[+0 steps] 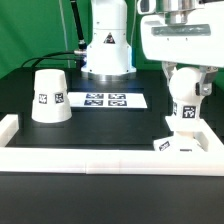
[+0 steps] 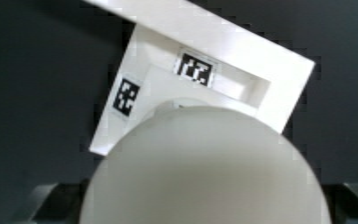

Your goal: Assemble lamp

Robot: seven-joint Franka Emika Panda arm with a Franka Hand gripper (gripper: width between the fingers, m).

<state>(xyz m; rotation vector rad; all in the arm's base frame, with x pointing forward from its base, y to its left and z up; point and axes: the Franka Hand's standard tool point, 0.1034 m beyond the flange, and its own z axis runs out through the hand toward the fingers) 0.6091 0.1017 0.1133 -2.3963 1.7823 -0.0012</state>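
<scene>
Rail (image 1: 100, 160) first, the long white border piece running across the dark surface (image 1: 100, 130), well back from its nearest edge, one of it, with an arm running back at each side. Right behind it, towards the exterior view's right, sits the base (image 1: 171, 144), the blocky tagged part, touching or all but touching the rail. And on top of it stands the bulb (image 1: 186, 108), upright, neck down onto the base. Whether it is fully seated, I cannot tell from here. The hand (image 1: 187, 78) comes down from above with a finger on either side of the bulb's round head, and it looks clamped onto it. The wrist view backs that up: the dome fills the foreground with the base directly beneath.

So, a judgement on progress: bulb onto base is the step in hand, roughly the first join of two.

Further back, towards the exterior view's left, the shade (image 1: 50, 96) waits mouth down, well apart from the others and untouched. It has to go over the bulb. Beside it lies the marker board (image 1: 105, 100), flat.

Count: one base, one bulb, one shade, one hand.
</scene>
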